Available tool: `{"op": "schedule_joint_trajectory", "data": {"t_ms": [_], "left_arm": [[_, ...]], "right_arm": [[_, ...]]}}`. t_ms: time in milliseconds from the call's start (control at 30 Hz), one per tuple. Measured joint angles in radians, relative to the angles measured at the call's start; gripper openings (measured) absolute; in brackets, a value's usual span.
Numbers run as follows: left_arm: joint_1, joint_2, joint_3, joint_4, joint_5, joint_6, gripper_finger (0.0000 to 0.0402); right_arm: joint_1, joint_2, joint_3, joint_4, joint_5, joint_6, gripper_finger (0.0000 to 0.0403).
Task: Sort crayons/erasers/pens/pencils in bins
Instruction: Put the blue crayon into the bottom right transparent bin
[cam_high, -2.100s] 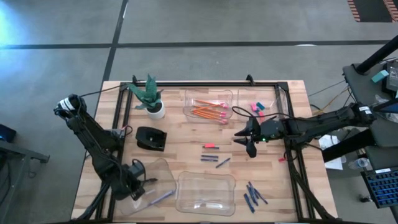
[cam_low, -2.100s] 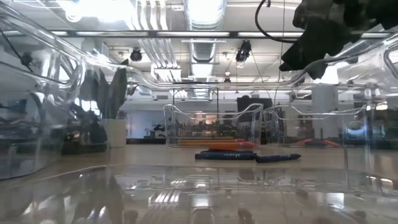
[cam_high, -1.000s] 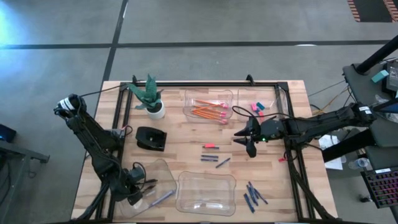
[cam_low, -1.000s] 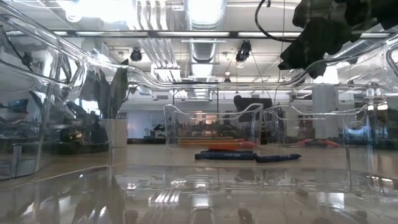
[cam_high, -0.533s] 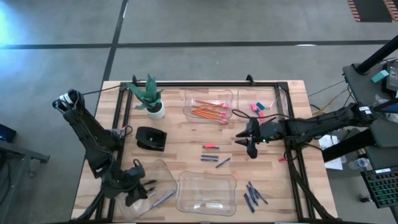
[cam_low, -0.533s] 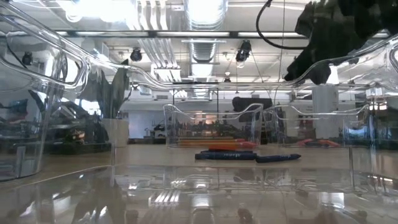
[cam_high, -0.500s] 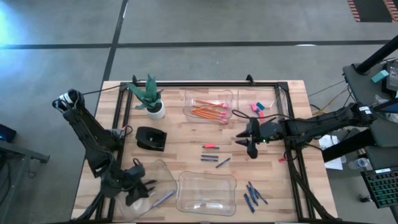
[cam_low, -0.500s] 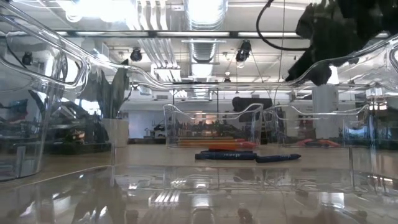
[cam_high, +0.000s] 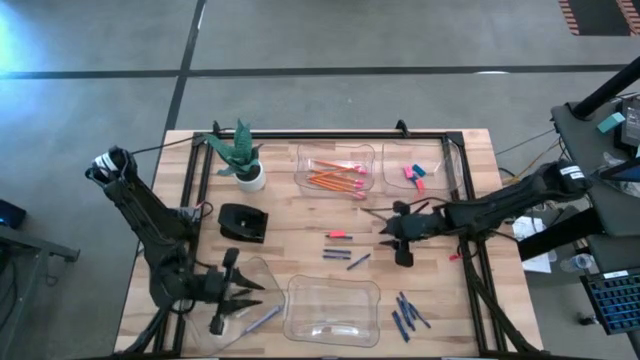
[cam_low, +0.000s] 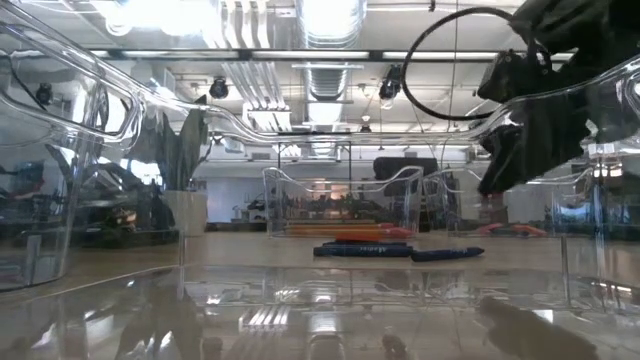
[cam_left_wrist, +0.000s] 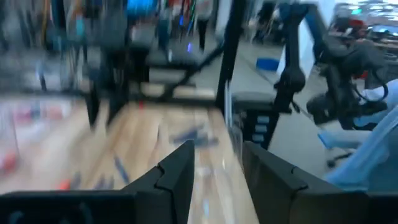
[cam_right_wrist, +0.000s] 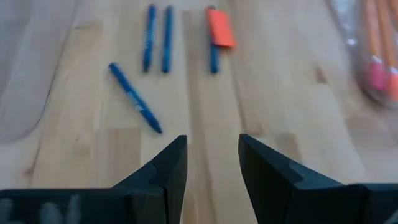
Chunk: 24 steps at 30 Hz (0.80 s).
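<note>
My right gripper hangs open above the table's middle, just right of the loose pens. The right wrist view shows four blue pens and an orange-red eraser lying on the wood ahead of the fingers. My left gripper is open over the near-left bin, where one pen lies on the floor. Pencils lie in a far bin, erasers in the far-right bin. Blue pens lie on the table, near right.
A clear bin stands at the near middle, between the left gripper and the near-right pens. A black box and a potted plant stand at the far left. A black frame runs along the table's edges.
My left gripper has tipped up from pointing down into the near-left bin until its fingers point level toward the table's right. My right gripper has gone down toward the table and a little toward the near edge. Pens and bins have stayed where they were.
</note>
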Motion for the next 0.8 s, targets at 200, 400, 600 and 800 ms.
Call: {"op": "schedule_joint_trajectory", "data": {"t_ms": [200,400,600,800], "left_arm": [[0.008,0.057,0.0,0.323,-0.001,0.347,0.0121],[0.03,0.088,0.001,0.389,-0.001,0.431,0.0121],[0.059,0.117,0.003,0.388,0.0,0.429,0.0121],[0.078,0.142,0.006,0.392,0.001,0.429,0.0121]], "right_arm": [[0.047,0.138,0.0,0.19,-0.059,-0.129,0.0134],[0.054,0.274,0.0,0.391,-0.092,-0.203,0.0134],[0.054,0.37,0.001,0.49,-0.1,-0.221,0.0134],[0.054,0.44,0.007,0.517,-0.101,-0.185,0.0134]]}}
